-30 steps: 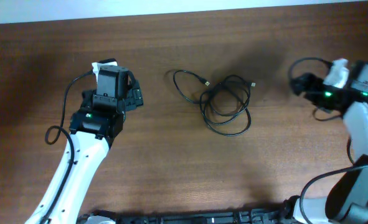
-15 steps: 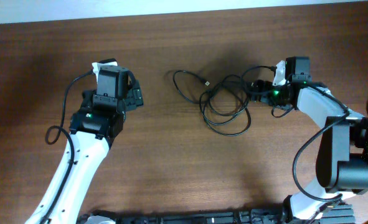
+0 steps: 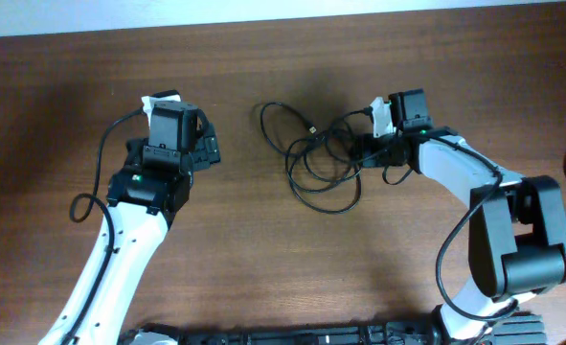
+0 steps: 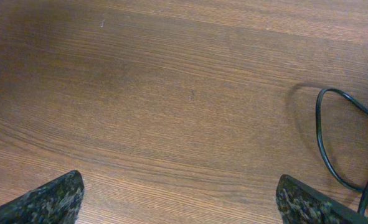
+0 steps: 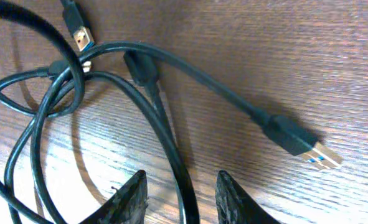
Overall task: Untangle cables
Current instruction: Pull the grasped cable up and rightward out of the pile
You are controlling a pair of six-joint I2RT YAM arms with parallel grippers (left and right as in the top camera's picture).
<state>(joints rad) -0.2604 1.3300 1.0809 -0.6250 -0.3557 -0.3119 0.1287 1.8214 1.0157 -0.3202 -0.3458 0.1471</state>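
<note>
Overhead: my right gripper (image 3: 364, 149), well off to the right a second ago, now sits at the right rim of the cables (image 3: 323, 163), which have slid slightly leftward near the middle of the table (image 3: 263, 278); my left gripper (image 3: 204, 146) waits apart. Left wrist: my left fingers (image 4: 53, 199) are spread wide over bare table, one cable loop (image 4: 324, 146) at far right. Right wrist: my jaws have narrowed to straddle one strand (image 5: 184, 180), not yet pinching, a USB plug (image 5: 302, 146) lying free nearby, so separation can likely begin.
</note>
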